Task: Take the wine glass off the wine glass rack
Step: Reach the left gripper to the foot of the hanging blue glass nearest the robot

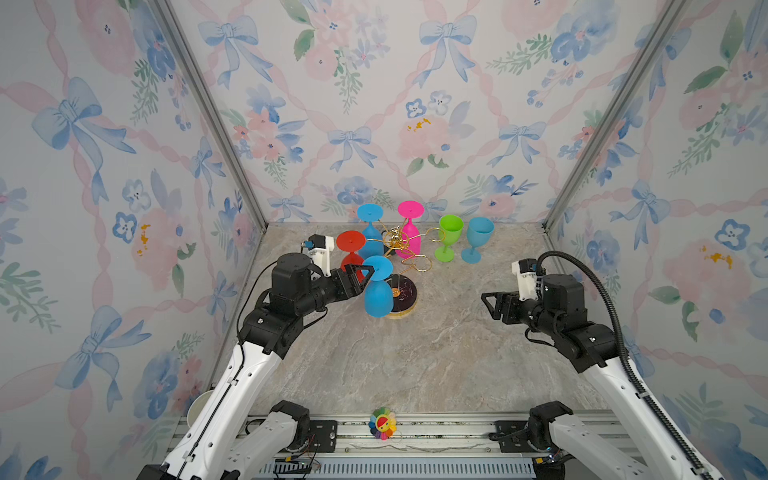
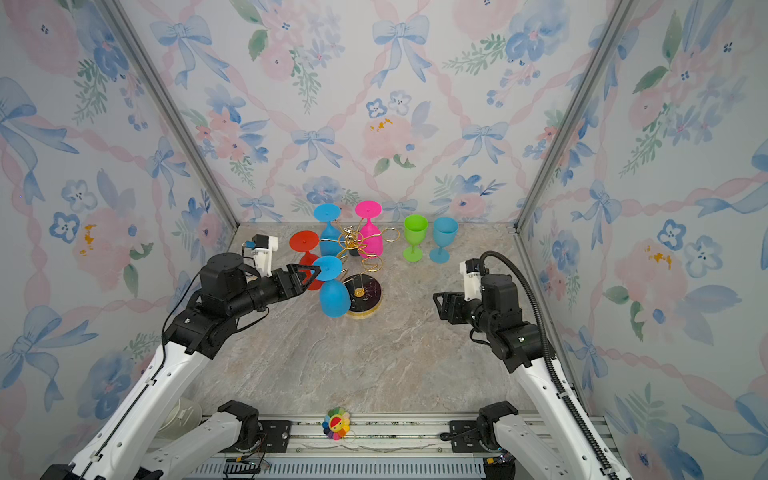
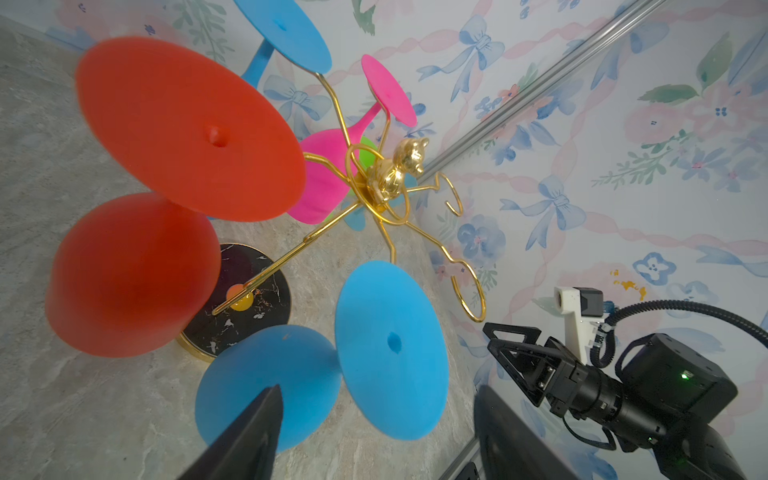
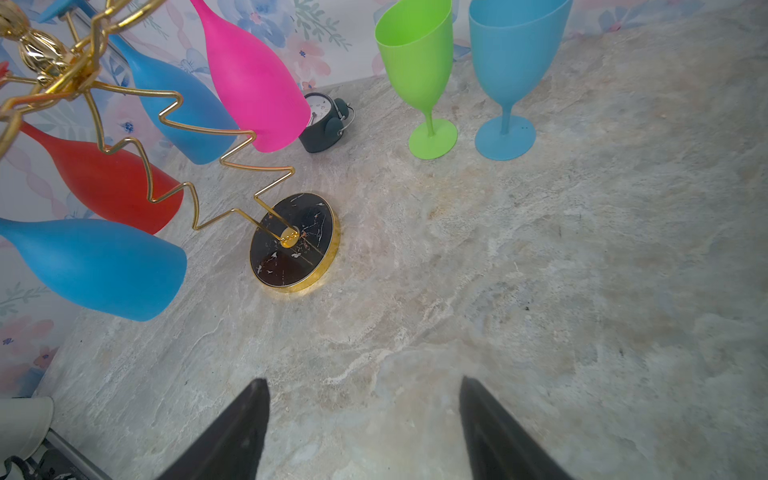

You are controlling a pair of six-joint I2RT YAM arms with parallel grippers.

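Note:
The gold wire wine glass rack (image 1: 397,237) stands on its round black base (image 1: 406,300) at the middle back of the table. Hanging from it upside down are a near blue wine glass (image 1: 378,293), a red one (image 1: 351,243), a far blue one (image 1: 370,232) and a pink one (image 1: 409,232). My left gripper (image 1: 365,274) is open at the near blue glass, level with its stem. In the left wrist view that glass's foot (image 3: 390,349) and bowl (image 3: 257,374) sit between the spread fingers of the left gripper (image 3: 376,388), with no contact visible. My right gripper (image 1: 486,301) is open and empty over bare table.
A green glass (image 1: 449,239) and a blue glass (image 1: 478,239) stand upright at the back right. A small black alarm clock (image 4: 326,122) sits behind the rack. A rainbow flower toy (image 1: 382,423) lies on the front rail. A white cup (image 1: 199,409) sits at the front left.

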